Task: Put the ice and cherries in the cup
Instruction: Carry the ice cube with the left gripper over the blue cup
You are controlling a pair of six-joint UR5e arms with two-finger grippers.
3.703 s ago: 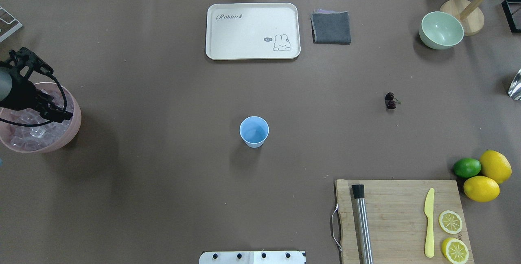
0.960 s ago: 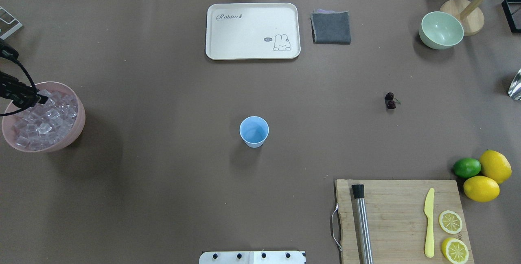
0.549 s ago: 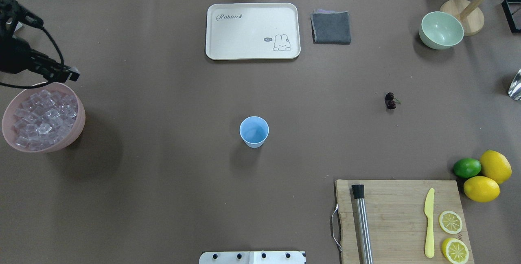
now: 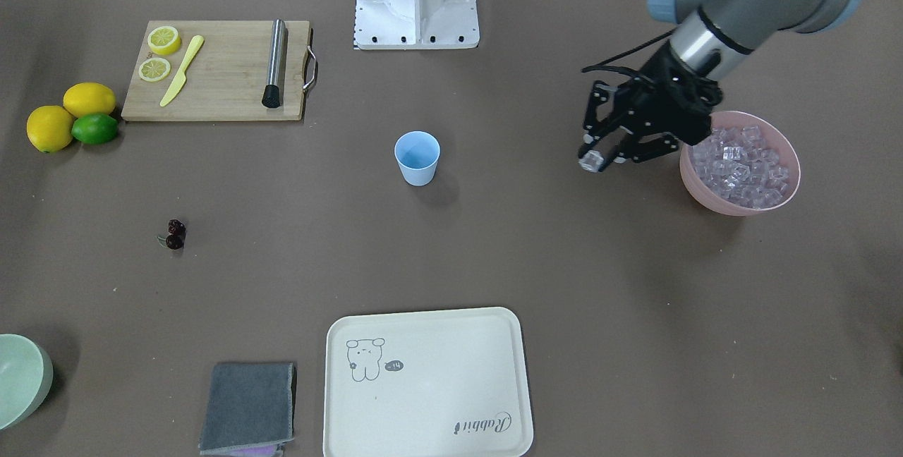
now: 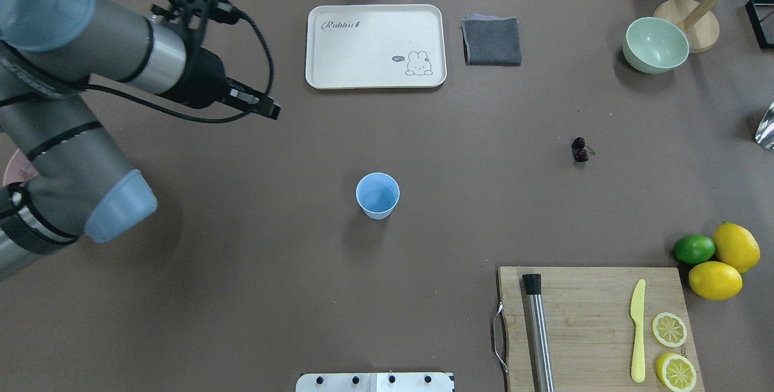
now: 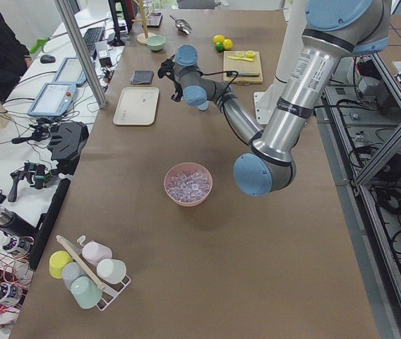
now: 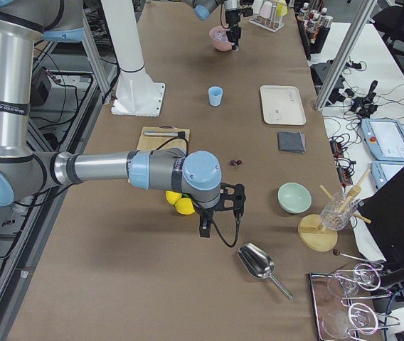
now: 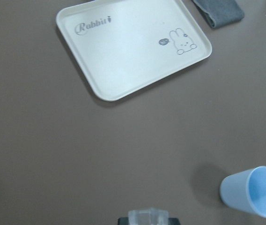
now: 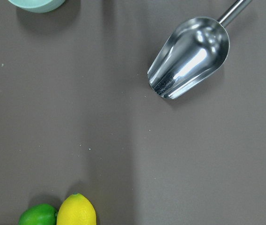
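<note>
The light blue cup stands upright mid-table; it also shows in the front view and at the lower right of the left wrist view. My left gripper hangs above the table between the cup and the pink bowl, shut on one clear ice cube, which also shows in the left wrist view. The bowl holds many ice cubes. The cherries lie on the table to the right. My right gripper shows only in the exterior right view, near the lemons; it is open and empty.
A cream tray, a grey cloth and a pale green bowl sit at the far side. A cutting board holds a metal muddler, a yellow knife and lemon slices. Lemons and a lime lie beside it. A metal scoop lies at the right end.
My left gripper has risen out of the pink bowl and swung toward the middle of the table, carrying an ice cube. Cup and cherries have not moved.
</note>
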